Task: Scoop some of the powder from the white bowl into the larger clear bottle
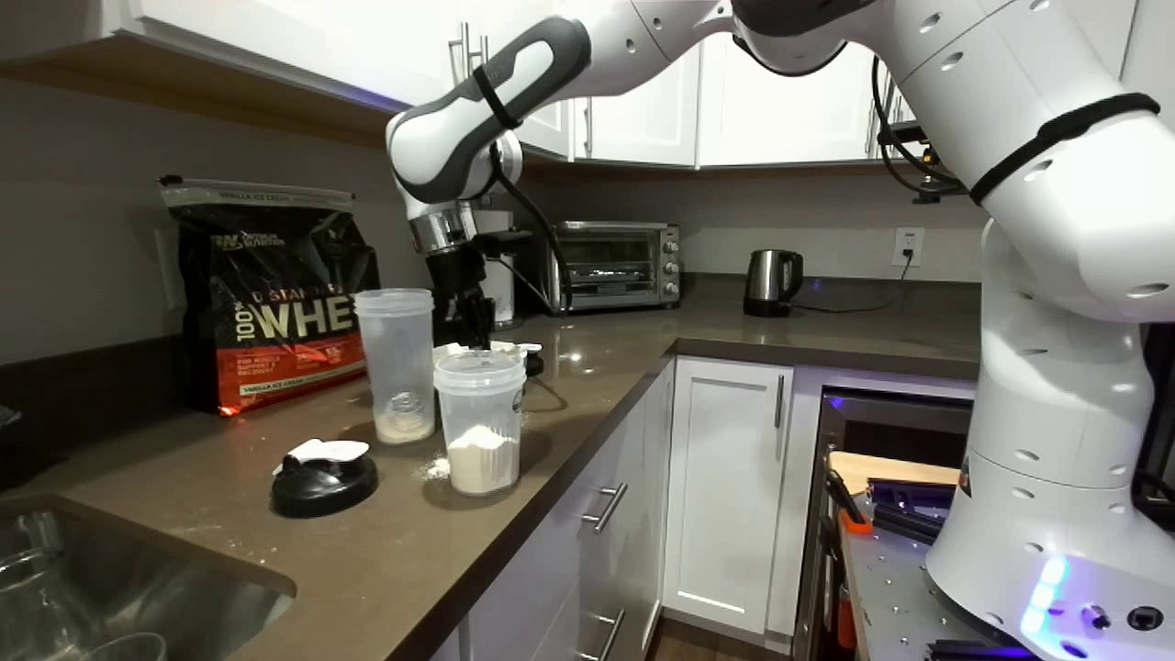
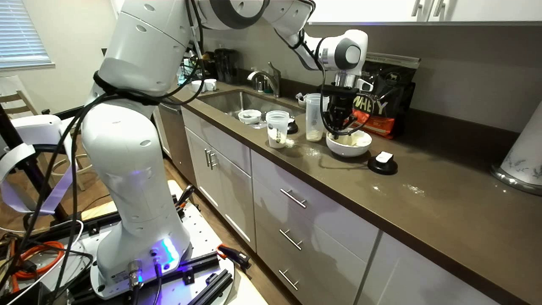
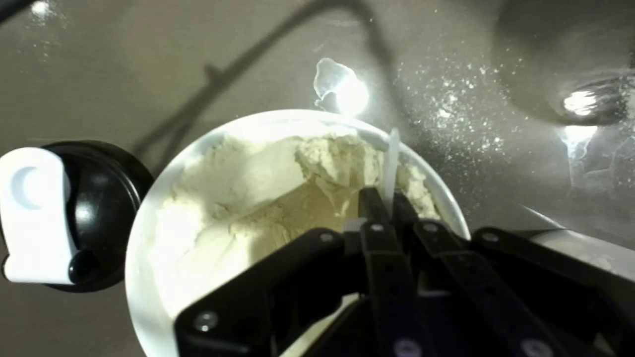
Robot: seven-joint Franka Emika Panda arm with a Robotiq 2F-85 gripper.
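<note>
The white bowl [image 2: 348,149] holds pale powder [image 3: 198,243], heaped and uneven, in the wrist view. My gripper [image 3: 388,196] points down into the bowl near its rim, shut on a thin translucent strip, likely the handle of a scoop [image 3: 392,158]. The scoop's cup cannot be made out clearly against the powder. Tall and upright, the larger clear bottle [image 1: 397,358] stands beside the bowl, with a little powder at its base; it also shows in an exterior view [image 2: 314,114]. In an exterior view the clear tub hides most of the bowl.
A shorter clear tub [image 1: 482,441] with powder stands near the counter's front edge. Black lids [image 1: 323,482] [image 2: 382,165] lie on both sides. The black whey bag [image 1: 275,303] leans at the wall. Spilled powder [image 3: 451,114] dots the counter. A sink [image 2: 241,101] lies past the tub.
</note>
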